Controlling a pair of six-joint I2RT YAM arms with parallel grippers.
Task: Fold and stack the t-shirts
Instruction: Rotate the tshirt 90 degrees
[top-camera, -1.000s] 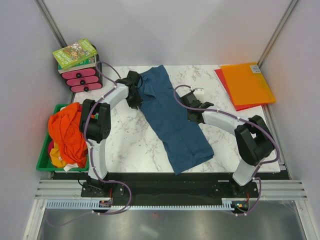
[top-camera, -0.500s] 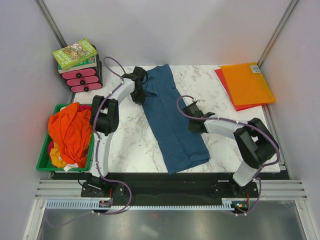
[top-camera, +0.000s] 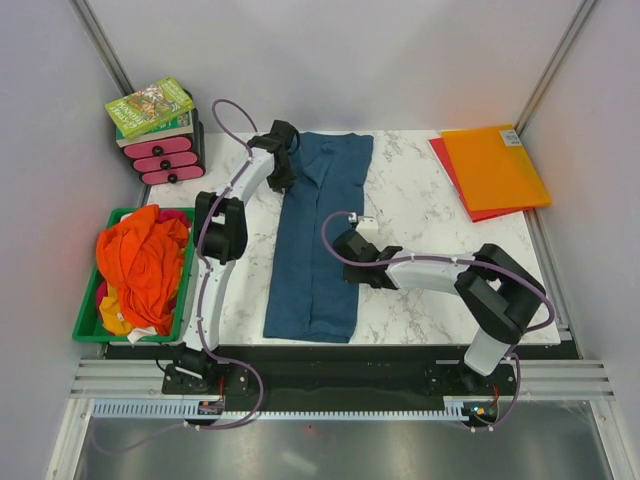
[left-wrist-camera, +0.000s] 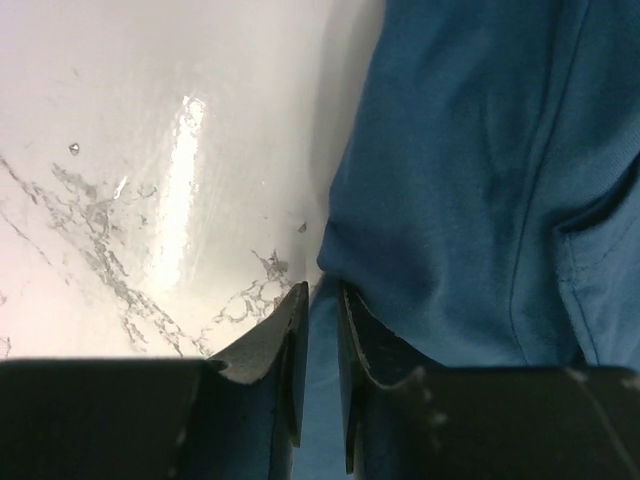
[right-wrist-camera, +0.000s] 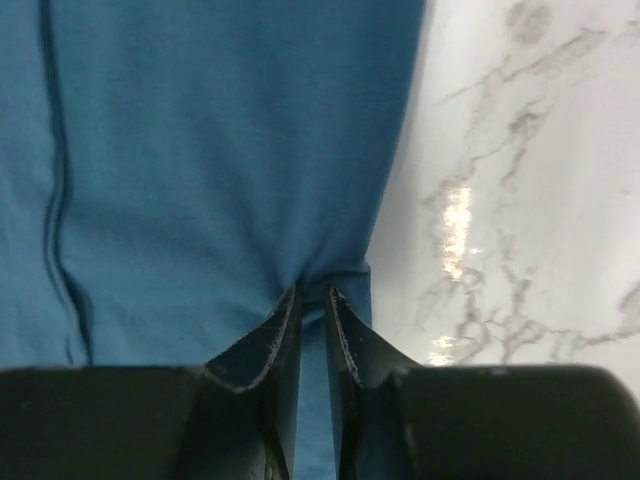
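Teal shirt (top-camera: 318, 235) lies as a long folded strip down the table's (top-camera: 430, 215) middle, from far edge to near edge. Left gripper (left-wrist-camera: 320, 292) is easing open at the shirt's left edge toward the table's far side. Right gripper (right-wrist-camera: 313, 293) is clamped on the shirt's right edge, about mid-table. Orange shirts (top-camera: 140, 262) sit heaped in a bin (top-camera: 84, 318) off the table's left side.

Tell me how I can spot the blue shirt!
Look at the white marble table: a long dark teal-blue cotton t-shirt lies down its middle, folded into a strip, with the left gripper and the right gripper at its edges. It is the only blue cloth; the other shirts are mostly bright orange, heaped in the green plastic bin.
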